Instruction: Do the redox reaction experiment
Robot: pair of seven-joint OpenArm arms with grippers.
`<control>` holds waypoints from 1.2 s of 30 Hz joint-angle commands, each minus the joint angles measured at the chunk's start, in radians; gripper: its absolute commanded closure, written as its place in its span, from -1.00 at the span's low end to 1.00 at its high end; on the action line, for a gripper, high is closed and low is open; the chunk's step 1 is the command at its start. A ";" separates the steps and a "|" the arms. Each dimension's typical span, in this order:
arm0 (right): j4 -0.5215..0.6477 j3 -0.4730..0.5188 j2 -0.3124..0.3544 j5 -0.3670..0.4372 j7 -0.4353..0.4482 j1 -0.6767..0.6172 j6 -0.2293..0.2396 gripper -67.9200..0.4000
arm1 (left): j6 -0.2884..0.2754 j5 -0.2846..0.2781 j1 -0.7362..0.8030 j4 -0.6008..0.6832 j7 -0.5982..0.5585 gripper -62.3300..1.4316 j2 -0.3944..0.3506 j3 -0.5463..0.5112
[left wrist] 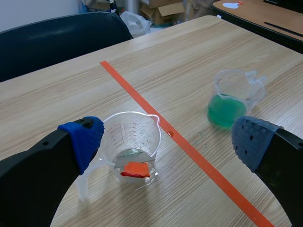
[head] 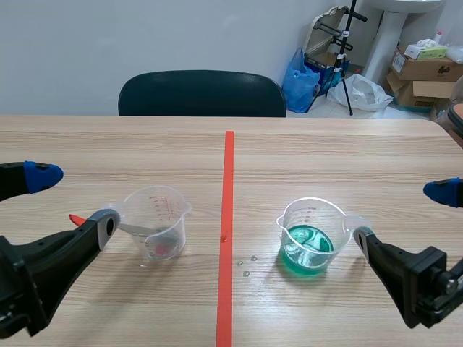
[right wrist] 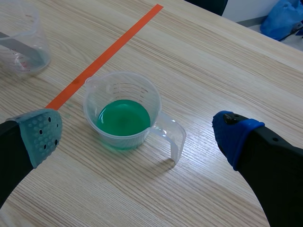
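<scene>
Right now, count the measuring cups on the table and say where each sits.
2. The left cup stands left of the orange tape line, with a grey strip inside it. The right cup stands right of the line, holding green liquid. None seems hidden.

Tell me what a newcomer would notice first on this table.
The bright green liquid in the clear measuring cup, right of the orange-red tape line, stands out most. Left of the line stands a second clear cup holding a grey strip and something orange-red. An open gripper faces each: the left gripper at the second cup, the right gripper at the green one.
</scene>
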 commanded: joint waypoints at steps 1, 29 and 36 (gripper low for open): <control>0.018 0.001 0.008 0.007 0.009 0.003 0.000 -1.00 | 0.000 -0.009 0.005 0.023 -0.014 -0.85 0.010 -0.001; 0.018 0.001 0.008 0.007 -0.041 0.003 0.000 -1.00 | 0.000 -0.009 0.005 0.023 -0.014 -0.85 0.010 -0.001; 0.018 0.001 0.008 0.007 -0.041 0.003 0.000 -1.00 | 0.003 -0.009 0.005 0.023 -0.014 -0.85 0.010 -0.001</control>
